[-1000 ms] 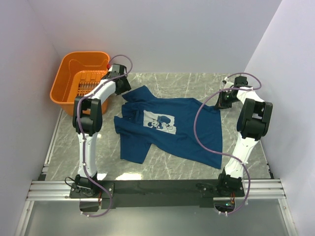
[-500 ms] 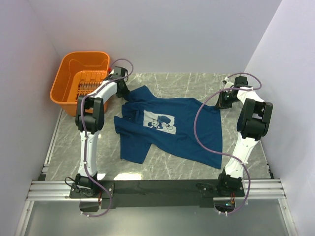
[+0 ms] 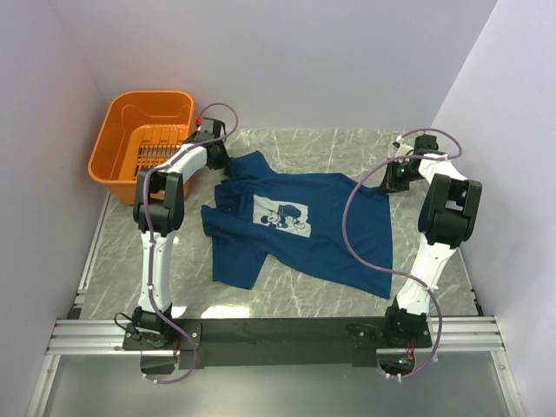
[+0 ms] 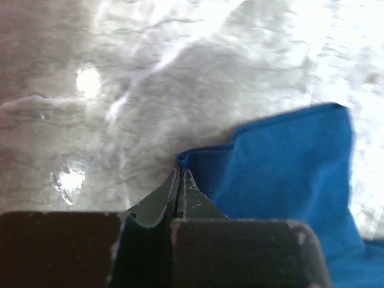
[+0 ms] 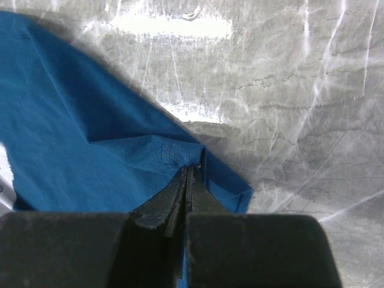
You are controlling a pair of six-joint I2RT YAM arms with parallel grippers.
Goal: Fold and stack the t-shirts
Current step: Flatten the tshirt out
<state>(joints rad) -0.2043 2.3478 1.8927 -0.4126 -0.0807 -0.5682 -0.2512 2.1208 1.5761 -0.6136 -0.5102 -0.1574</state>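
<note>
The t-shirt (image 3: 317,234) is lying spread at centre. The left gripper (image 4: 180,175), at 11 o'clock, is pinching its edge, jaws closed. The right gripper (image 5: 189,171), at 2 o'clock, is clamping bunched fabric likewise. The left's thin bite is probably risking a slip under tension. The orange basket (image 3: 106,143) is showing only its slotted floor.

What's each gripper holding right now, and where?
Both hold the shirt: left gripper pinches the far sleeve's edge, right gripper pinches bunched fabric near the far hem corner.
</note>
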